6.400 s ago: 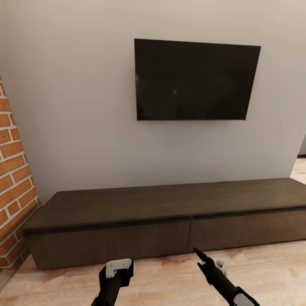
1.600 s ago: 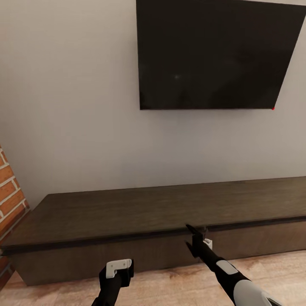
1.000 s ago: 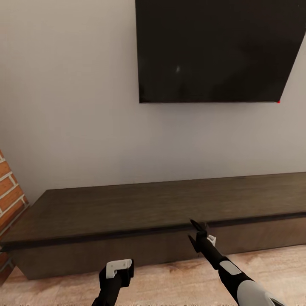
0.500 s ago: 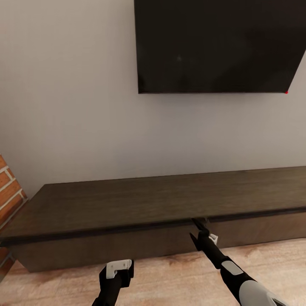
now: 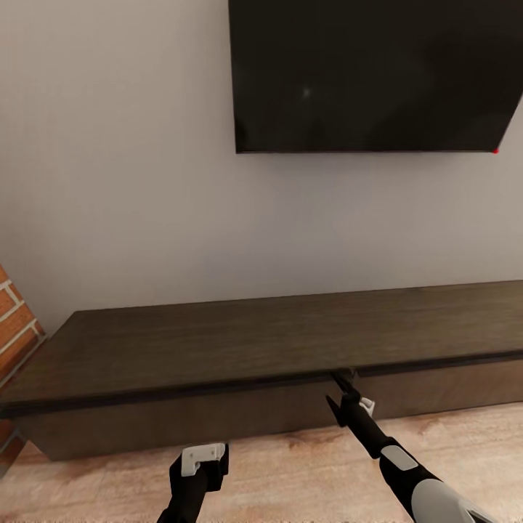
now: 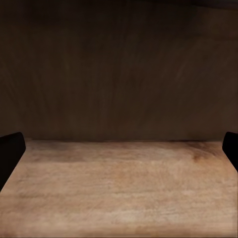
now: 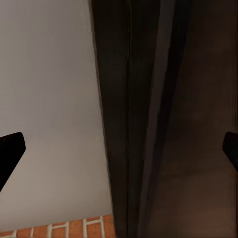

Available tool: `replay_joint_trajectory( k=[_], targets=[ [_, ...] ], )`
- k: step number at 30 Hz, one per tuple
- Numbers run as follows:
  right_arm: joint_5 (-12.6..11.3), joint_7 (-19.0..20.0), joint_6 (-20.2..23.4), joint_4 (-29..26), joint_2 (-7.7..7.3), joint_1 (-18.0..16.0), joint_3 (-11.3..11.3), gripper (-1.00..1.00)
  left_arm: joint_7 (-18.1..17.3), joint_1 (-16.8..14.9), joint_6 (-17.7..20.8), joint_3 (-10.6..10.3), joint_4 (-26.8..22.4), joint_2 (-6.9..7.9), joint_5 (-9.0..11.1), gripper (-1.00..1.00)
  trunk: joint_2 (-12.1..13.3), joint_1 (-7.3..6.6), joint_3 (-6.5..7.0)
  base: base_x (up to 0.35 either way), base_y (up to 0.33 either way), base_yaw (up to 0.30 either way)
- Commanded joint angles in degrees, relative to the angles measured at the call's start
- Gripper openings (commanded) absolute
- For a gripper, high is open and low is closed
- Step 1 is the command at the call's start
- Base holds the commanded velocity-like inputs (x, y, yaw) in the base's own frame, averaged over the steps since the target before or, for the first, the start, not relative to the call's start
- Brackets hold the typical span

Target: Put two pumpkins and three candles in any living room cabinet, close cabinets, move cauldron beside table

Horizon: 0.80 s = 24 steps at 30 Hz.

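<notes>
Head view: our right gripper (image 5: 342, 388), spread open, reaches the closed cabinet (image 5: 218, 349) at its top edge; our left gripper (image 5: 202, 465) hangs open near the floor. We judge nothing stored yet.

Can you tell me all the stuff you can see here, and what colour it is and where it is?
cabinet: one, dark brown wood, long and low against the wall, drawer fronts shut
TV: one, black, mounted on the wall above the cabinet
wall: one, pale grey, behind the cabinet
brick wall: one, red-orange with pale mortar, at the left edge beside the cabinet
floor: light wood planks, in front of the cabinet
left gripper: one, black with a white part, low over the floor in front of the cabinet, fingers spread wide
right gripper: one, black, raised to the cabinet's top front edge near the seam between two drawer fronts, fingers spread wide
</notes>
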Motion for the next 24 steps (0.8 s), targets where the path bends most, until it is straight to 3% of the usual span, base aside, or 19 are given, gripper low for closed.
replay_joint_trajectory(
  k=[1, 10, 14, 24],
  targets=[
    [-0.45, 0.12, 0.47, 0.03, -0.03, -0.02, 0.06, 1.00, 0.32, 0.00, 0.24, -0.08, -0.12, 0.01, 0.40, 1.00, -0.04, 0.02, -0.27, 0.000, 0.000, 0.000],
    [-0.34, 0.57, 0.48, -0.17, -0.02, -0.02, 0.34, 1.00, 0.32, 0.00, 0.24, -0.08, -0.12, 0.01, 0.38, 1.00, -0.10, 0.14, -1.38, 0.000, 0.000, 0.000],
    [-0.37, 1.80, 0.48, -0.30, -0.01, -0.01, 2.94, 1.00, 0.32, 0.00, 0.22, -0.08, -0.12, 0.01, 0.38, 1.00, -0.13, 0.20, -1.82, 0.000, 0.000, 0.000],
    [-0.41, 2.97, 0.48, -0.46, -0.09, -0.02, 4.25, 1.00, 0.32, 0.00, 0.15, -0.08, -0.17, 0.01, 0.30, 1.00, -0.13, 0.20, -1.82, 0.000, 0.000, 0.000]
  ],
)
